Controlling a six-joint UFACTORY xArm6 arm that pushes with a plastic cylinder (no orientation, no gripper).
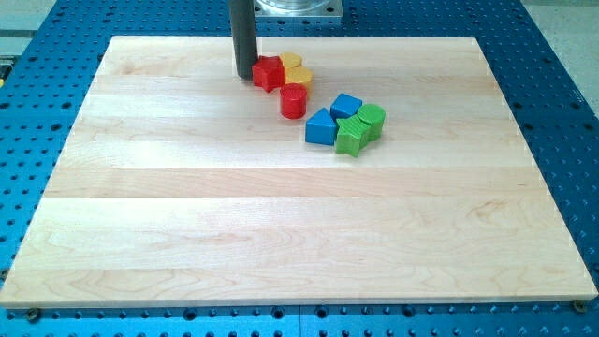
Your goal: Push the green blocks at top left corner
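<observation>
risk is in the approach: my tip (244, 75), a bare dark rod with no pincer to open or close, touches the red star-shaped block (268, 72), while the green star-shaped block (351, 135) and green cylinder block (372, 120) huddle against the blue cube block (345, 106) and blue triangular block (321, 127), which could get swept along.

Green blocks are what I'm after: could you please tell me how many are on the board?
2. A green star-shaped block sits right of the blue blocks, and a green cylinder touches it on the upper right. None appears hidden.
</observation>
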